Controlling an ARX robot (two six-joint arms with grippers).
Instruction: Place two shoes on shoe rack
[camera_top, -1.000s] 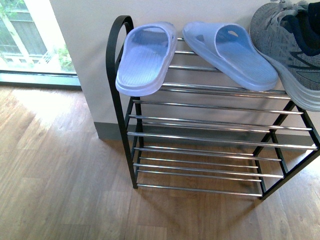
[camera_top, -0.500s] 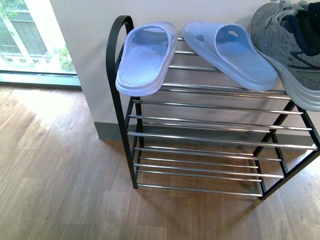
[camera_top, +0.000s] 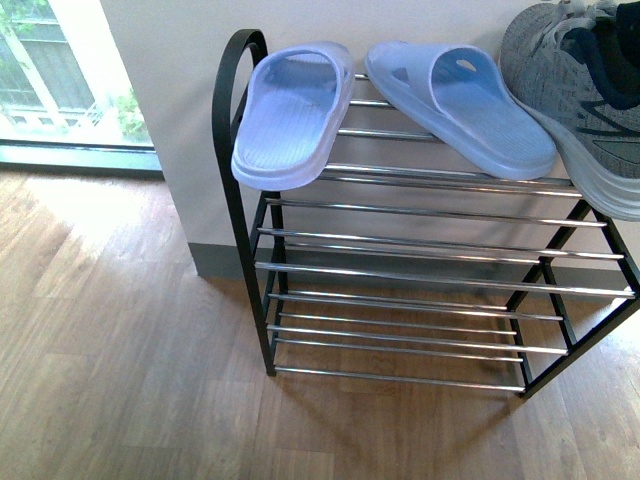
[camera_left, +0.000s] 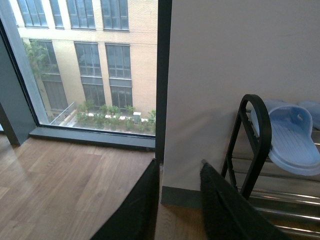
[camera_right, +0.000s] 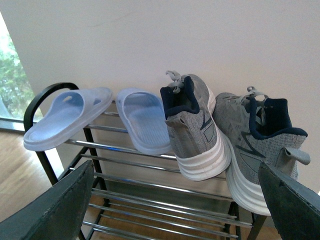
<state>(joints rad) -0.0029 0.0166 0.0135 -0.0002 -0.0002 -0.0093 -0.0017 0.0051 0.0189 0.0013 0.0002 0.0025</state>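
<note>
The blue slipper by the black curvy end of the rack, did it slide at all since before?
No. The left slipper sits just as before in the front view, its end hanging over the same chrome rod beside the black arched frame.

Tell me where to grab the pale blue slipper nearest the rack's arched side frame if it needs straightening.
Grip the heel end of the slipper, which overhangs the front rod of the shoe rack with free space beneath it. Come from the front, one finger above the sole and one below. The strap end lies farther back toward the wall, so it is probably harder to reach.
</note>
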